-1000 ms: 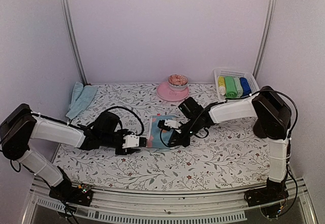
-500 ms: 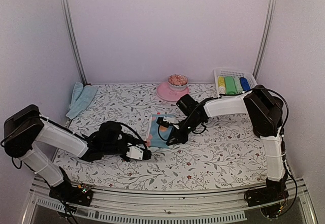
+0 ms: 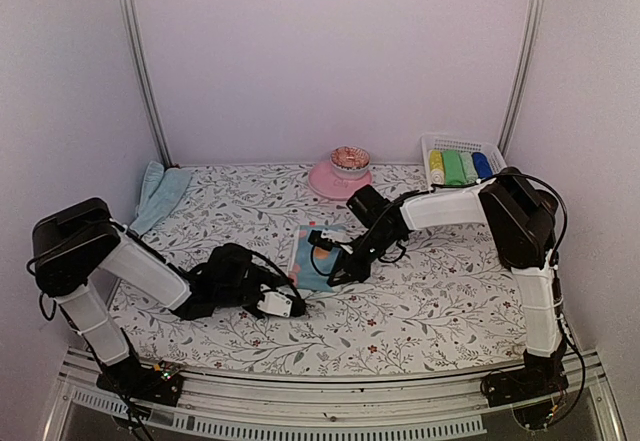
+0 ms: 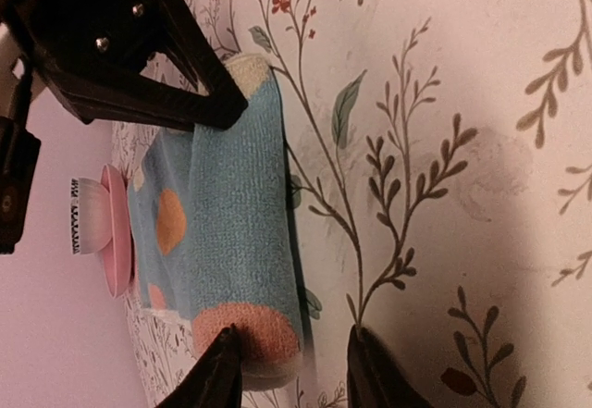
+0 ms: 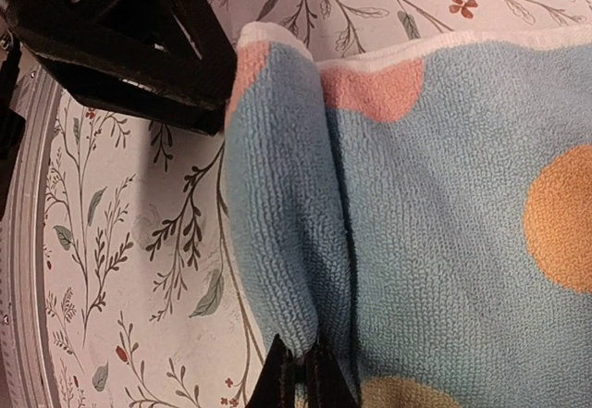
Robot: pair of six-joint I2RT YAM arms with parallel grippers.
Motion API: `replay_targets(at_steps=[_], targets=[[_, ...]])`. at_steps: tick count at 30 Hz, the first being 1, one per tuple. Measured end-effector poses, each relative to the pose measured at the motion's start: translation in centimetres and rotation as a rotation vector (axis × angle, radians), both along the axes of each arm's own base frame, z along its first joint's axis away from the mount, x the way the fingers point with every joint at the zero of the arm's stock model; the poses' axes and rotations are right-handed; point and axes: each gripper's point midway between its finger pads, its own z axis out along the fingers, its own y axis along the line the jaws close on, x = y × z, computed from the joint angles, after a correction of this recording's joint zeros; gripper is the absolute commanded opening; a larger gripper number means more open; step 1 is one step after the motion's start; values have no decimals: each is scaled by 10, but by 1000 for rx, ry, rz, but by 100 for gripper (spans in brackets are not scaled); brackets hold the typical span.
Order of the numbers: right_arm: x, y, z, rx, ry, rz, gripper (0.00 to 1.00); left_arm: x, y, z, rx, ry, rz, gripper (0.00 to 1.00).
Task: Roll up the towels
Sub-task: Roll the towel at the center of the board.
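Note:
A blue towel [image 3: 313, 251] with orange dots lies flat at the table's centre, its near edge turned over into a small roll. My right gripper [image 3: 337, 273] is shut on the right end of that rolled edge, and the right wrist view shows the fingertips [image 5: 298, 373] pinching the fold of the towel [image 5: 435, 204]. My left gripper [image 3: 291, 306] is open at the roll's left end. In the left wrist view [image 4: 291, 371] one finger rests by the towel's [image 4: 227, 195] orange corner and the other stands over the tablecloth.
More pale blue towels [image 3: 158, 193] lie piled at the back left. A pink plate [image 3: 328, 179] with a small bowl stands at the back centre. A white basket [image 3: 497, 151] at the back right holds several rolled towels.
My left gripper has moved slightly right, to the towel's near-left corner, and its arm has swung in. My right gripper shifted slightly left early on, then held still.

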Motion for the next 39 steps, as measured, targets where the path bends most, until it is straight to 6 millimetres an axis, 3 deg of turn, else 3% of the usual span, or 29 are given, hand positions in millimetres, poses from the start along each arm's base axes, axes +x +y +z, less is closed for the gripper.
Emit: replay_targets(at_steps=[8, 15, 16, 17, 24, 26, 33, 39], targets=[[0, 0, -1, -4, 5, 0, 2, 10, -2, -2, 7, -41, 20, 38], [0, 0, -2, -2, 13, 0, 2, 23, -5, -7, 19, -72, 53, 20], [0, 0, -2, 0, 15, 1, 2, 24, -5, -8, 24, -73, 56, 14], [1, 0, -2, 2, 19, 0, 2, 25, -5, -9, 28, -75, 58, 0], [2, 0, -1, 4, 29, 1, 4, 29, -5, -14, 46, -92, 70, 0], [3, 0, -1, 3, 27, 0, 9, 30, -5, -14, 46, -93, 74, 0], [5, -10, 6, -4, -38, -32, 40, 31, -11, -13, 43, -8, 94, 0], [3, -41, 38, -1, -226, -98, 49, 29, -14, -11, 32, 162, 120, 0]])
